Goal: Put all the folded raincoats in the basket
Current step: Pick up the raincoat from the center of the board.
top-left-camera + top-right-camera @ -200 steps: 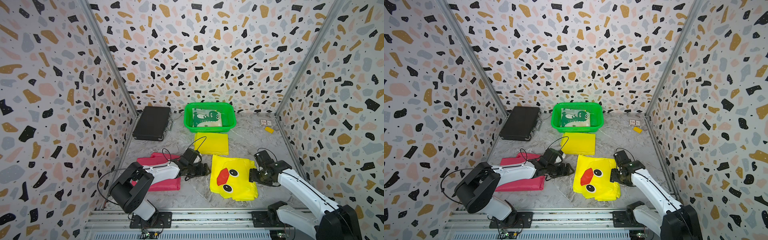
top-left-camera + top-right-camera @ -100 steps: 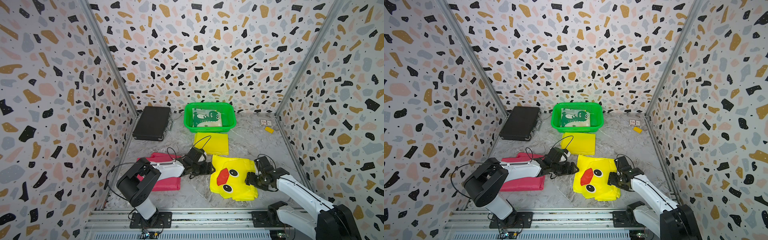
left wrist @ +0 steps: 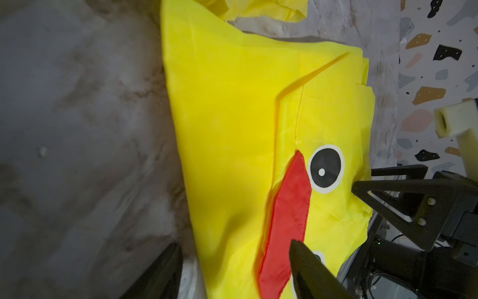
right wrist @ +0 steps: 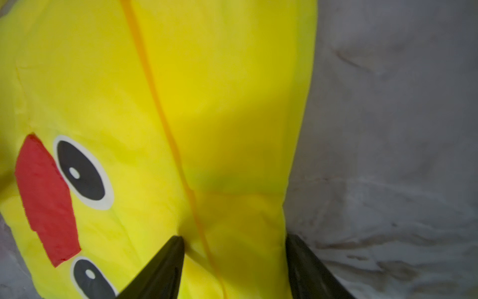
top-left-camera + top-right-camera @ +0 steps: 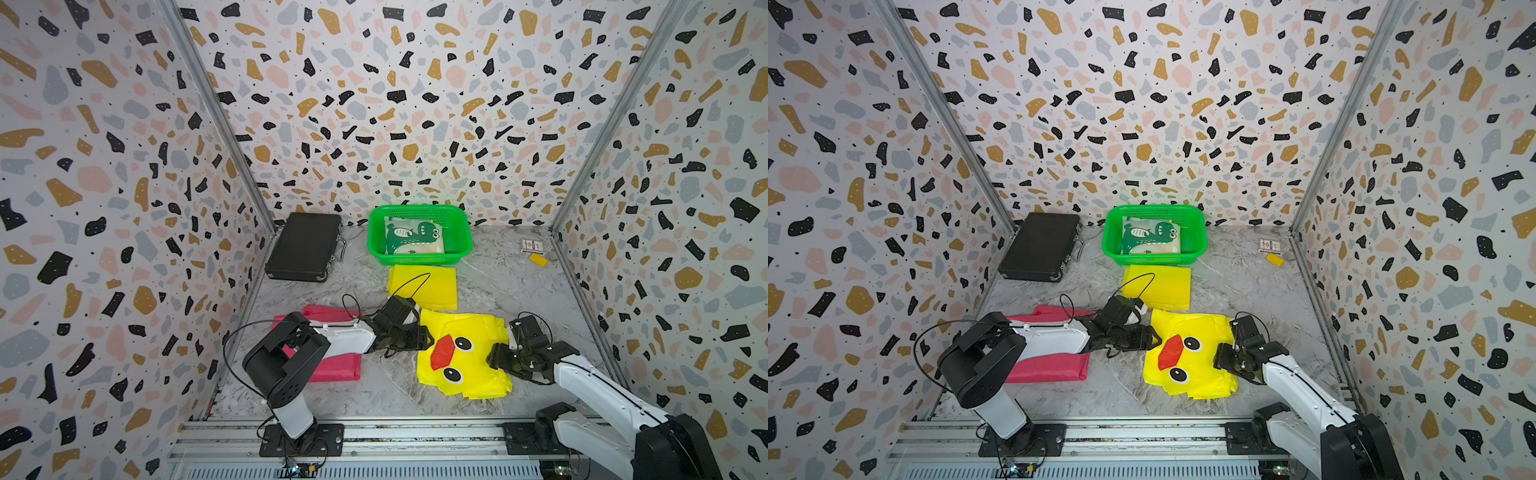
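The folded raincoat is bright yellow with a red beak and black eyes, and lies flat on the grey table near the front. My left gripper sits low at its left edge. In the left wrist view the left gripper is open, one finger over the table and one over the beak, with the raincoat edge between. My right gripper is open astride the right edge of the raincoat. The green basket stands at the back.
A dinosaur-print packet lies inside the basket. A plain yellow folded piece lies between basket and raincoat. A pink folded piece lies under my left arm. A black case sits back left; a small card and yellow block back right.
My left gripper has slid right to the raincoat's left edge. My right gripper has shifted left onto its right edge. Both pairs of jaws have narrowed.
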